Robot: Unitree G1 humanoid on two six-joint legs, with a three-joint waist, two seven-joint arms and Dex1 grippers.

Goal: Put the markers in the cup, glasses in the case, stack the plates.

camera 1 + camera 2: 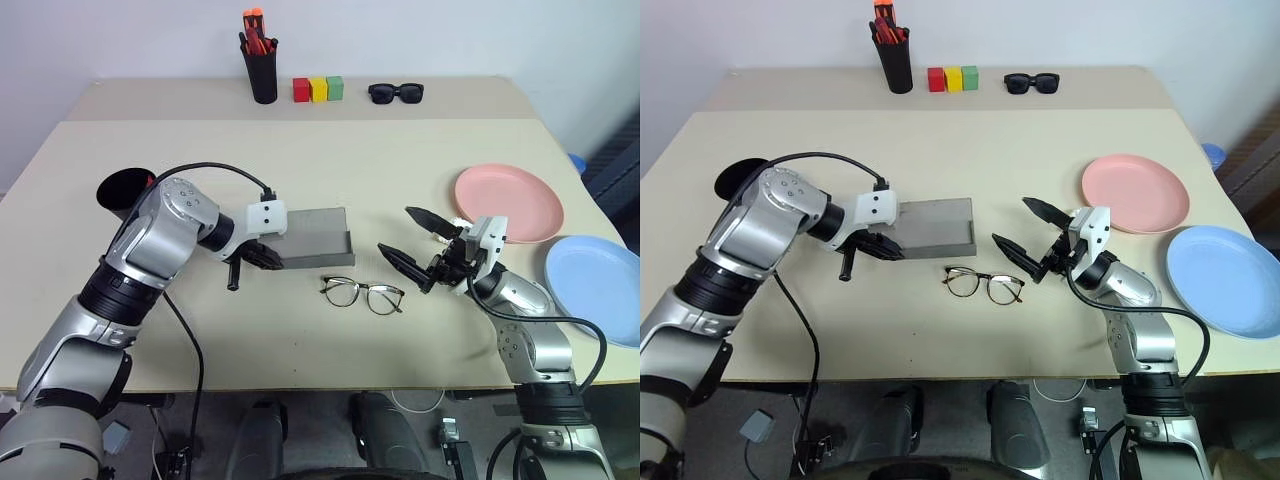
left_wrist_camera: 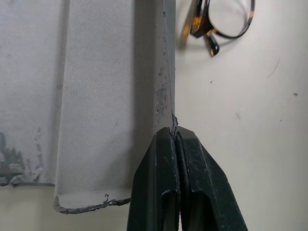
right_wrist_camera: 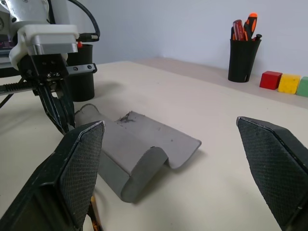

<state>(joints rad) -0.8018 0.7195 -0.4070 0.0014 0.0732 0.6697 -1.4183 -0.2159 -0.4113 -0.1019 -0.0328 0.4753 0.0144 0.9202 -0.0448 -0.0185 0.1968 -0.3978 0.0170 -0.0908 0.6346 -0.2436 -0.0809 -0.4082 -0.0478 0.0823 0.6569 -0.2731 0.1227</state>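
Note:
The grey case [image 1: 315, 240] lies open at the table's middle. My left gripper [image 1: 268, 258] is shut on the thin edge of its left end, pointing down; the pinched wall [image 2: 163, 96] runs up from the fingertips. The wire-framed glasses [image 1: 362, 294] lie just in front of the case, to its right. Beyond them, further right, my right gripper [image 1: 396, 230] hovers wide open and empty, facing the case [image 3: 139, 149]. The wide black cup [image 1: 125, 190] stands at the left with a red marker tip [image 1: 148, 182] at its rim. At the right, the pink plate [image 1: 508, 202] and the blue plate [image 1: 595, 285] lie side by side.
At the back edge stand a slim black pen holder [image 1: 262, 70] with orange-tipped pens, three coloured blocks [image 1: 318, 89] and black sunglasses [image 1: 396, 93]. The blue plate reaches the table's right edge.

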